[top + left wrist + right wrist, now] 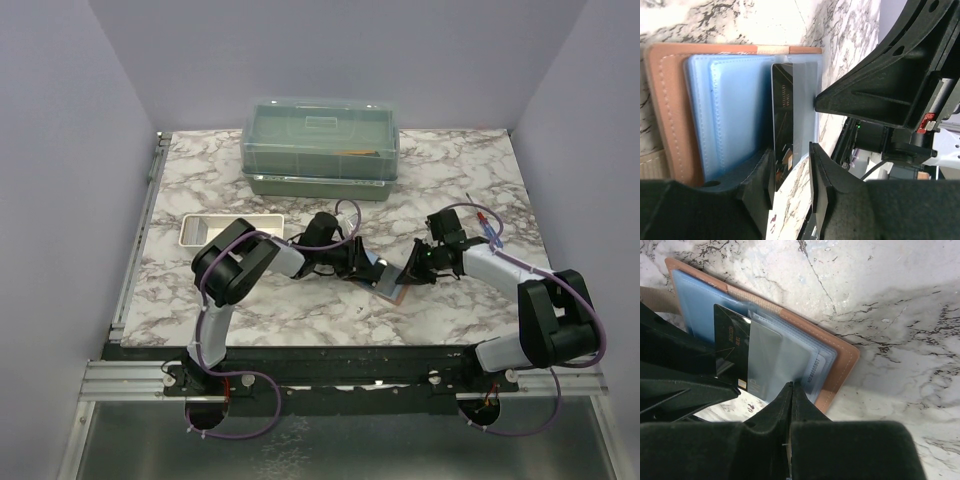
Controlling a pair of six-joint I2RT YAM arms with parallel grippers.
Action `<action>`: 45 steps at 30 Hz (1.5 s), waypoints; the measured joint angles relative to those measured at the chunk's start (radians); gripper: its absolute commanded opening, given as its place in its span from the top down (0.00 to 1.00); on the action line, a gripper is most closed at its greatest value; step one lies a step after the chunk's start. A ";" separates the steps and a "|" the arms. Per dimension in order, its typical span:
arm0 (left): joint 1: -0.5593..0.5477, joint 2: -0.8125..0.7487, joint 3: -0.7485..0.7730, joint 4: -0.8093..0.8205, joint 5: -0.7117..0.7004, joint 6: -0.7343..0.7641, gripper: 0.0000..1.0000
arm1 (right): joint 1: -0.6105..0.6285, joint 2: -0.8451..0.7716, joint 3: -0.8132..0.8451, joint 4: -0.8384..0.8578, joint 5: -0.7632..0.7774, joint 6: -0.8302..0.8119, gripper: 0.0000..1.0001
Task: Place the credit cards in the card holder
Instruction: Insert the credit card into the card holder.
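Observation:
The card holder (392, 288) lies open on the marble between both grippers, brown outside (665, 115) with blue pockets (840, 360). A dark credit card (782, 100) sits partly inside a clear sleeve (730, 340). Its lower end reaches in between my left gripper's (790, 152) fingers, which stand apart with marble showing between them. Behind the sleeves a pale card (817, 367) shows a printed number. My right gripper (791, 386) is shut, its tips pinched on the clear sleeve's near edge. From above, the left gripper (368, 268) and right gripper (408, 272) meet at the holder.
A translucent green lidded box (320, 140) stands at the back of the table. A long white tray (232, 230) lies just beyond the left arm's elbow. The right gripper's black body (880, 95) fills the right side of the left wrist view.

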 measured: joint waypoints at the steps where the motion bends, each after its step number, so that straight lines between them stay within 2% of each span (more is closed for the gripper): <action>1: 0.000 -0.005 0.005 -0.021 0.000 0.013 0.59 | 0.000 0.000 0.000 0.001 0.000 0.000 0.97; 6: -0.011 -0.026 0.092 -0.215 -0.008 0.130 0.45 | 0.000 0.000 -0.002 0.005 0.000 0.000 0.97; 14: -0.074 -0.045 0.233 -0.497 -0.088 0.321 0.39 | 0.000 0.000 -0.007 0.016 0.001 0.008 0.97; 19: -0.106 -0.061 0.267 -0.582 -0.154 0.389 0.34 | -0.002 -0.004 -0.007 0.009 0.024 0.026 0.97; 22: -0.118 -0.074 0.267 -0.595 -0.177 0.411 0.32 | -0.002 -0.011 -0.009 0.009 0.037 0.034 0.92; 23: -0.122 -0.076 0.268 -0.603 -0.182 0.418 0.28 | -0.002 -0.016 -0.011 0.010 0.040 0.036 0.90; 25: -0.127 -0.077 0.278 -0.625 -0.185 0.428 0.24 | -0.002 -0.030 -0.018 0.010 0.050 0.037 0.82; 27: -0.128 -0.079 0.286 -0.639 -0.185 0.432 0.24 | -0.002 -0.052 -0.026 0.008 0.064 0.034 0.77; 30: -0.129 -0.087 0.287 -0.656 -0.190 0.432 0.24 | 0.001 -0.085 -0.029 -0.007 0.087 0.024 0.76; 39: -0.110 -0.115 0.304 -0.756 -0.251 0.436 0.30 | 0.001 -0.093 -0.040 -0.010 0.095 0.014 0.79; 45: -0.100 -0.093 0.363 -0.789 -0.279 0.451 0.30 | 0.001 -0.062 -0.048 0.001 0.094 0.014 0.81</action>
